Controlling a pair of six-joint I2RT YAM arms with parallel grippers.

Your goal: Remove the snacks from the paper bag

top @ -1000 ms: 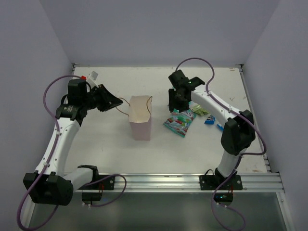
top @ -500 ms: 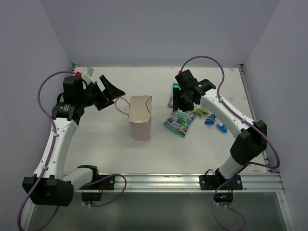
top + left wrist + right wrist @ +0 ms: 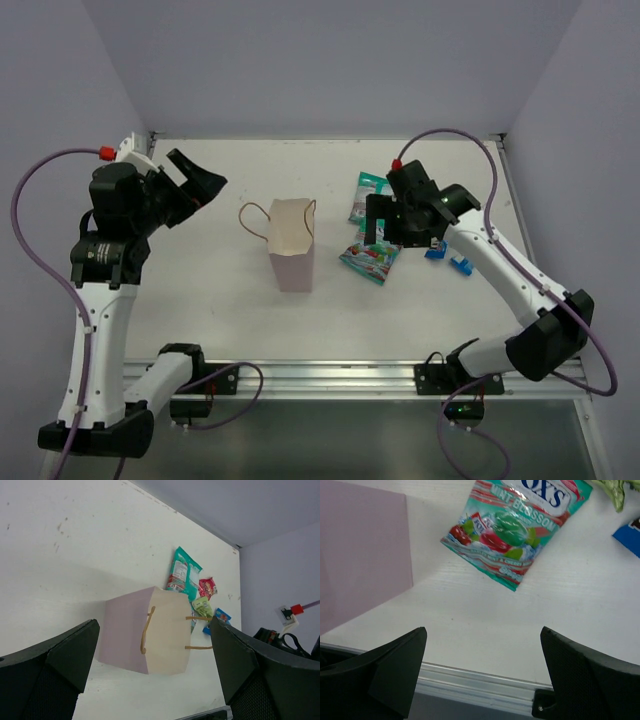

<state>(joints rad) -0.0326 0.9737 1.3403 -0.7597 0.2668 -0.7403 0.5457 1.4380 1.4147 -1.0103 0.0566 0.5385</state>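
Note:
The pale pinkish paper bag [image 3: 291,250] stands upright mid-table, its cord handles loose; I cannot see inside it. The snacks lie to its right: a teal packet [image 3: 368,196], a mint candy packet [image 3: 368,259] and blue packets [image 3: 437,251]. My left gripper [image 3: 208,187] hangs open in the air, left of the bag and apart from it. Its wrist view shows the bag [image 3: 150,640] between the spread fingers, with teal [image 3: 182,574], red [image 3: 207,586] and green [image 3: 202,606] packets beyond. My right gripper [image 3: 383,228] is open and empty above the mint packet [image 3: 512,532].
An aluminium rail [image 3: 485,680] runs along the near table edge. The bag's side [image 3: 360,550] fills the upper left of the right wrist view. Grey walls enclose the table on three sides.
Both grippers opened. The left arm rose and drew back left from the bag's handle. The right arm swung toward the near right, leaving the teal packet on the table behind it.

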